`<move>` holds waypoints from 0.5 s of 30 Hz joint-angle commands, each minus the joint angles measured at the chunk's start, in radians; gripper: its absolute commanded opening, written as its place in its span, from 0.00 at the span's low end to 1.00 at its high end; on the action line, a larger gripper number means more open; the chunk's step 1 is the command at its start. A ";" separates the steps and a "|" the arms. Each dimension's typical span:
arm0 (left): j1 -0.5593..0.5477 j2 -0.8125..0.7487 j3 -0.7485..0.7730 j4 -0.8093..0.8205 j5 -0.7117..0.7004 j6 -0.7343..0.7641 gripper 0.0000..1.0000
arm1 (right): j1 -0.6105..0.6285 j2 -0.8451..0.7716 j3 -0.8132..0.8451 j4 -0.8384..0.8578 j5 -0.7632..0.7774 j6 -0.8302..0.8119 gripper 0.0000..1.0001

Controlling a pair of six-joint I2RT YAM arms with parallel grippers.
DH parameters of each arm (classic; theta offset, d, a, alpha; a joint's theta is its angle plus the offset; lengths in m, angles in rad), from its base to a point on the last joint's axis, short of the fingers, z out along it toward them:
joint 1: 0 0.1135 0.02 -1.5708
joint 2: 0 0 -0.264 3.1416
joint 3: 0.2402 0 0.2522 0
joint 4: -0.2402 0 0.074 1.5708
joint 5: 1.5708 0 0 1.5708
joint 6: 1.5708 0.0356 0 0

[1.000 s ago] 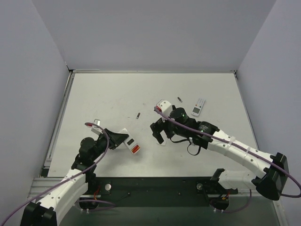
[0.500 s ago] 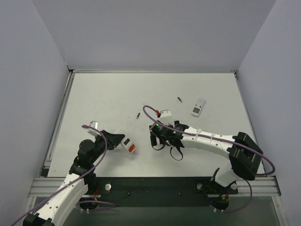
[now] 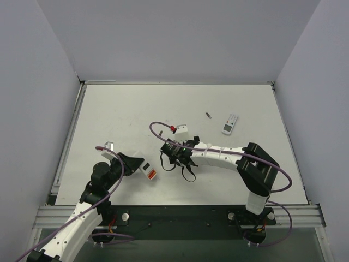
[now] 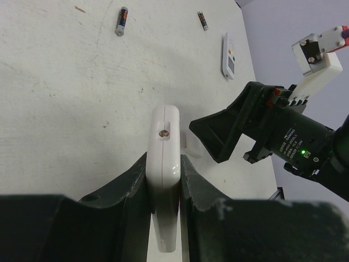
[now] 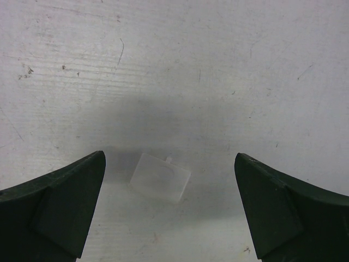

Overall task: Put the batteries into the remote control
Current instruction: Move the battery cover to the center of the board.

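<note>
Left gripper (image 4: pixel 163 166) clamps remote control (image 4: pixel 164 134) | right gripper (image 5: pixel 169 158) wide above clear cover (image 5: pixel 161 179)

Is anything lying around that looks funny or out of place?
Yes. A small cloudy plastic flap lies loose on the table, below the open right pincer. It looks like a lid that came off something, maybe the remote gripped edge-up in the left pincer, but that is a guess.

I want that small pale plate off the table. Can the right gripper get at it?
Probably yes: the right gripper hangs open over the pale plate, which lies flat on the table between its fingers, nothing covering it. It looks thin to pinch.
</note>
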 commanded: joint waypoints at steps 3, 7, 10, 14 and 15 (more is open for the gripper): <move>-0.002 -0.022 0.038 0.009 -0.008 0.014 0.00 | 0.008 0.053 0.051 -0.066 0.046 -0.010 1.00; -0.002 -0.025 0.038 0.001 -0.008 0.014 0.00 | 0.014 0.064 0.041 -0.078 0.017 -0.004 0.99; -0.002 -0.025 0.041 0.000 -0.006 0.013 0.00 | 0.019 0.059 0.019 -0.084 0.004 0.002 0.99; -0.002 -0.020 0.046 0.001 -0.008 0.013 0.00 | 0.020 0.049 -0.013 -0.089 -0.008 0.001 0.99; -0.001 -0.019 0.046 0.001 -0.009 0.011 0.00 | 0.020 0.047 -0.027 -0.089 -0.013 -0.002 0.99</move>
